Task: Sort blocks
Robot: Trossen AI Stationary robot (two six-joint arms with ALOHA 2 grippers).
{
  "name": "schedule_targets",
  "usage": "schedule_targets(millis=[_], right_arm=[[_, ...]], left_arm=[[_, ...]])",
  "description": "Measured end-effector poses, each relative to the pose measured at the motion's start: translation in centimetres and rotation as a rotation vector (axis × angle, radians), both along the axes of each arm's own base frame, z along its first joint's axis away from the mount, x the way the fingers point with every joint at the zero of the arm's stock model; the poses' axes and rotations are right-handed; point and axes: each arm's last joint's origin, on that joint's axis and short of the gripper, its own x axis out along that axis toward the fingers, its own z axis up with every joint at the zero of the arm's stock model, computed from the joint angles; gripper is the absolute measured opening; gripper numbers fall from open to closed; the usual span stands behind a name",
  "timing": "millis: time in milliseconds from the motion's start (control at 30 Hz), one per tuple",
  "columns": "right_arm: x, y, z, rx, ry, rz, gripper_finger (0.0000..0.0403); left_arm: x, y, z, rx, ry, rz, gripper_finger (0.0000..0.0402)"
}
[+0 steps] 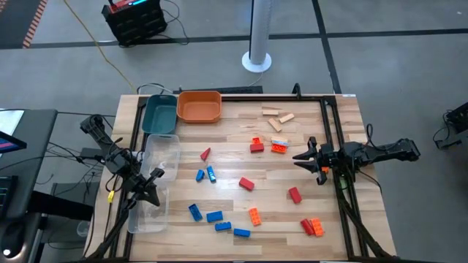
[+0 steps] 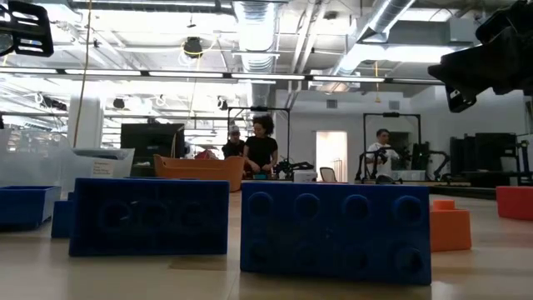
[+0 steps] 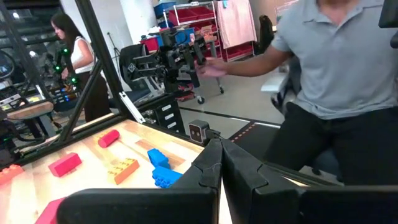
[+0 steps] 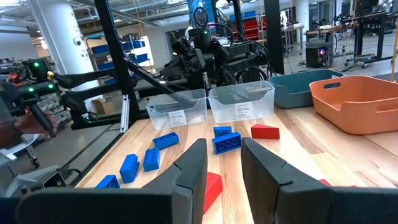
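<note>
The blocks lie loose on the wooden table (image 1: 241, 131). Blue ones (image 1: 213, 216) are near left, with two more (image 1: 205, 174) mid-table. Red ones (image 1: 246, 183) and orange ones (image 1: 254, 216) are scattered centre and right, and tan wooden ones (image 1: 278, 117) lie far right. In the low view two blue blocks (image 2: 333, 229) fill the foreground. My left gripper (image 1: 158, 174) (image 3: 221, 163) hangs shut above the clear trays at the left edge, touching nothing. My right gripper (image 1: 298, 155) (image 4: 224, 163) hovers at the right side, slightly open, with nothing between its fingers.
A teal tray (image 1: 160, 113) and an orange tray (image 1: 199, 106) stand at the far left. Two clear trays (image 1: 162, 150) (image 1: 148, 210) line the left edge. A black frame (image 1: 333, 139) borders the table. A person in a grey shirt (image 3: 336, 68) stands beside the table.
</note>
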Motion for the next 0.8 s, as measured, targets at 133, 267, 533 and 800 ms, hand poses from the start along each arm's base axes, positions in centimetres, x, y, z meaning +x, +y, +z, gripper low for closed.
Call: schedule_targets(millis=[133,267,533,800], right_arm=[[0.0,0.0,0.0,0.000,0.000,0.000,0.0108],[0.0,0.0,0.0,0.000,-0.002,-0.001,0.0108],[0.0,0.1,0.1,0.038,-0.006,0.008,0.0108],[0.0,0.2,0.1,0.284,0.006,0.026,0.0108]], left_arm=[[0.0,0.0,0.2,0.035,-0.063,0.002,0.0005],[0.0,0.0,0.7,-0.039,-0.076,0.004,0.0004],[-0.2,0.2,2.4,-0.279,-0.102,-0.012,0.0005],[-0.6,0.6,3.8,-0.422,-0.174,-0.032,0.0005]])
